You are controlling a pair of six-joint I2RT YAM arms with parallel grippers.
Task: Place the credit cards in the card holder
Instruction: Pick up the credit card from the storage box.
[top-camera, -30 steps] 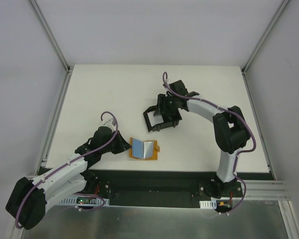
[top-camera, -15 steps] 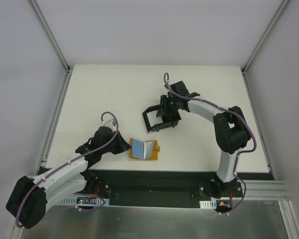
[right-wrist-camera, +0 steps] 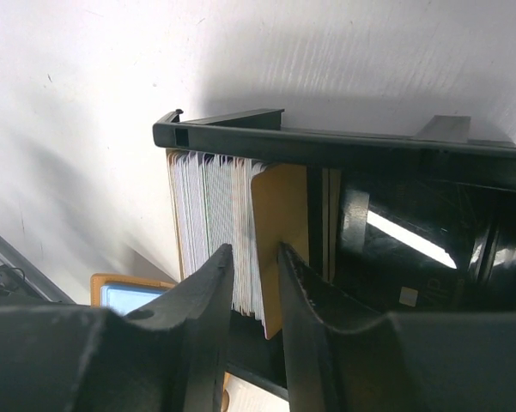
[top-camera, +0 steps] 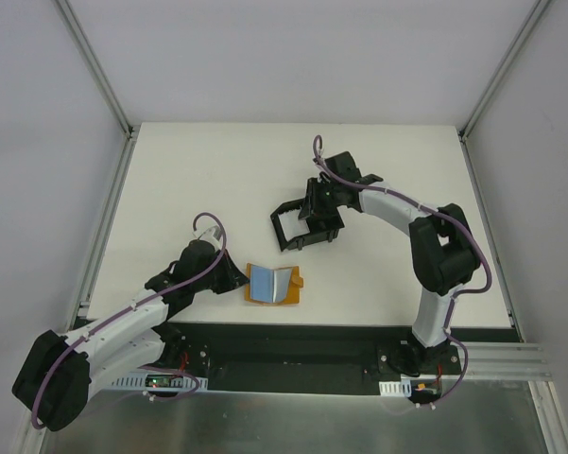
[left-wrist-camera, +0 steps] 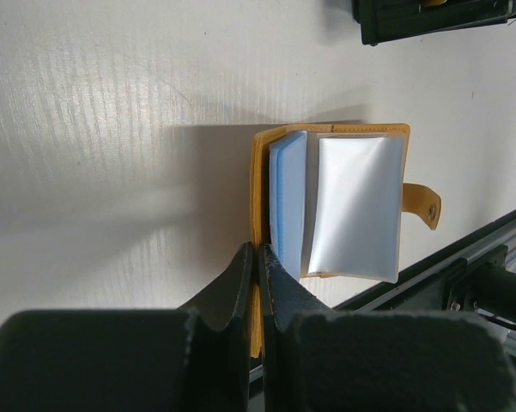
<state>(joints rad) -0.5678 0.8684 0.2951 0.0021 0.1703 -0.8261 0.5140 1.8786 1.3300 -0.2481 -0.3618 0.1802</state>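
- Two grippers stand at separate objects on the white table (top-camera: 208, 180).
- Right gripper (right-wrist-camera: 253, 251): lowered into the black card holder (right-wrist-camera: 343, 153), which sits near the table's middle. Its jaws are slightly apart and straddle the tan-orange card beside the upright row of credit cards (right-wrist-camera: 208, 215) — whether they clamp anything cannot be told.
- Left gripper (left-wrist-camera: 256, 256): jaws together, tips at the left cover edge of the open tan-orange wallet (left-wrist-camera: 259, 172), which lies toward the near edge — not touching the holder.

Top camera looks down from high above the wallet (top-camera: 274, 284); left wrist's hangs close over it; right wrist's, farther off, probably glimpses its corner.
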